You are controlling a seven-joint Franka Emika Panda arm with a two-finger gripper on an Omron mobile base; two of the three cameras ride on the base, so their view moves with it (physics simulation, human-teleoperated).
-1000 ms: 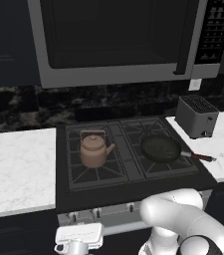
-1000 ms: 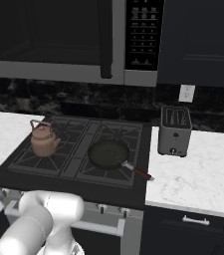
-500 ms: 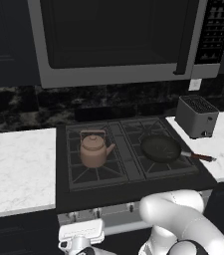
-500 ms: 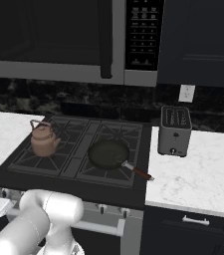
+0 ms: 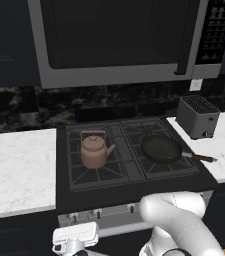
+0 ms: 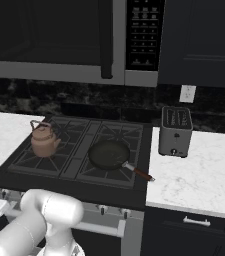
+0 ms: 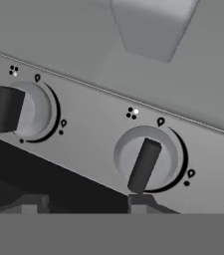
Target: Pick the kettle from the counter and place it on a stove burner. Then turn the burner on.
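The kettle (image 5: 94, 151) is copper-brown, sitting on a black star-pattern stove burner (image 5: 95, 160) at the cooktop's left side. The counter (image 5: 16, 167) is white with faint grey veining. The frying pan (image 5: 161, 149) is black (its handle reddish-brown), the toaster (image 5: 198, 116) grey. The knobs (image 7: 146, 162) are black on pale grey dials.

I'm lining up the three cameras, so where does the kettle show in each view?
Left base view: kettle on the front left burner, left of centre.
Right base view: kettle at left, on the same burner.
Hand view: no kettle, just stove knobs.
Shared landmark: frying pan, on the burner right of the kettle.
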